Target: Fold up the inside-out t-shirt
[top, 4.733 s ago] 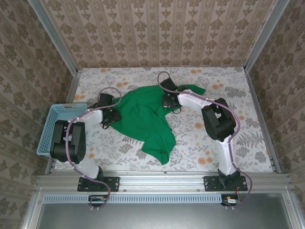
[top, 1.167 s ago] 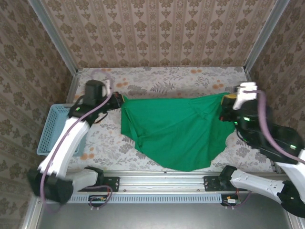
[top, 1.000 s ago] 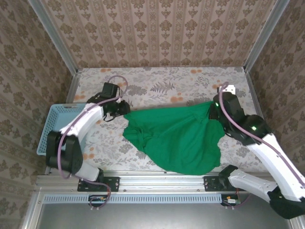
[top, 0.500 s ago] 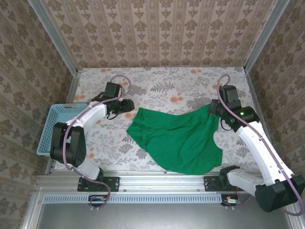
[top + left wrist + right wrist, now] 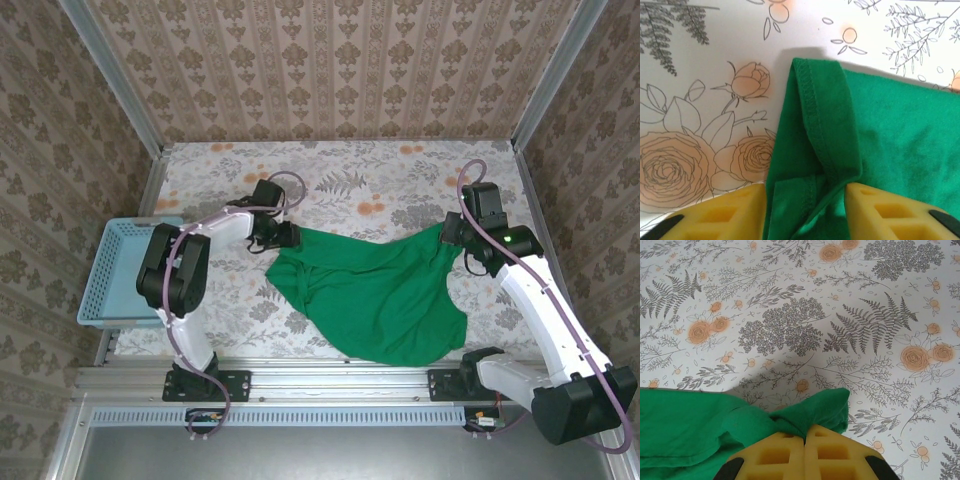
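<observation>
Top external shows the shirt lying in a rumpled spread on the surface, from the centre to the lower right of the frame. The right tool sits at the cloth's upper right corner. In the right wrist view its pads are pressed together with a pinch of green bunched at their tips, so it is clamped on the shirt. The left tool is at the cloth's upper left corner. In the left wrist view its pads stand apart, straddling a folded-over hem that runs up the middle of the frame from the gap between them. The cloth there lies loose, not squeezed.

The step in hand looks like taking the second corner so that the shirt can be stretched flat. To do it well, the left tool should close squarely on the stitched hem, catching both layers of the fold rather than just the top one, and deep enough that the thin cloth does not slip out. After that, both arms would need to lift and draw apart evenly, since a one-sided pull would probably drag the heap sideways.
</observation>
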`<state>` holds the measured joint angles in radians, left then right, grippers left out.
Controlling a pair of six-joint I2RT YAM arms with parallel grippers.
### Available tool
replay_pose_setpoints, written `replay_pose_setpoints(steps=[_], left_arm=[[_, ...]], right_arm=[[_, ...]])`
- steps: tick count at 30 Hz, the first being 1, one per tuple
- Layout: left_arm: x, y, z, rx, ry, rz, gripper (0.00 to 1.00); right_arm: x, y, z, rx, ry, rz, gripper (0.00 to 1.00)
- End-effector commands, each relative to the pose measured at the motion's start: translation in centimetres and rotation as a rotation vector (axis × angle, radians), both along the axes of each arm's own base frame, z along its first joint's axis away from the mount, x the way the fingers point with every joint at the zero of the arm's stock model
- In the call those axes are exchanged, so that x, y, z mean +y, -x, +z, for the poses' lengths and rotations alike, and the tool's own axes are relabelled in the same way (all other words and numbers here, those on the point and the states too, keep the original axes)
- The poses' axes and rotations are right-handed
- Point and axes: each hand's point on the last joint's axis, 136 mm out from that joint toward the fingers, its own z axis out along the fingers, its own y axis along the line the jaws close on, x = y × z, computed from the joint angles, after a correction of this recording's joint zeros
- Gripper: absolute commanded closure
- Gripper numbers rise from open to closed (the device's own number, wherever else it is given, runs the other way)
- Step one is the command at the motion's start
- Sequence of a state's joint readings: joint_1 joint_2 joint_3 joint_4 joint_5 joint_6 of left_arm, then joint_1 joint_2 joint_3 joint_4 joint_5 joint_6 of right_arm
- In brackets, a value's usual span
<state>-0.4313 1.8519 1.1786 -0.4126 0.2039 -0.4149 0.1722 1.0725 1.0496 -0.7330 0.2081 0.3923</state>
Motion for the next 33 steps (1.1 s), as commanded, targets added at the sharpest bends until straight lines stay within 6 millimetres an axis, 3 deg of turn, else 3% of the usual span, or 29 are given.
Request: replay_pose_setpoints(steps=[1,7,11,19,26,29,33], left_arm=[[0.1,-0.9,-0.1,-0.016,-0.045,-0.019,0.64],[0.4,-0.8,0.6,-0.027,-0.059,-0.011,1.0],[1.1,-0.4,4.1,-0.113,-0.037,0.015,1.0],[3.8,2.8,15.6,-0.418,0.048,0.061,1.0],[5.4,5.9,19.6,-0.52,0.113,0.08,1.0],[7.1,7.4,24.0,-0.646,0.15,0.12,1.0],[9.6,11.0,32.0,-0.877,0.217,0.155,1.0]], right_arm=[[0.1,0.0,0.1,-0.023,-0.017,0.004,1.0],[-1.0,0.4,0.6,-0.023,-0.017,-0.033,1.0],[-1.2,0.8,1.6,-0.033,-0.018,-0.026,1.0],[-1.9,2.5,3.7,-0.059,-0.002,-0.042,1.0],[-1.4,3.2,4.6,-0.065,-0.032,-0.02,1.0],[-1.2,4.2,7.0,-0.12,-0.044,0.006,1.0],[0.0,7.1,13.9,-0.311,-0.102,0.091,1.0]])
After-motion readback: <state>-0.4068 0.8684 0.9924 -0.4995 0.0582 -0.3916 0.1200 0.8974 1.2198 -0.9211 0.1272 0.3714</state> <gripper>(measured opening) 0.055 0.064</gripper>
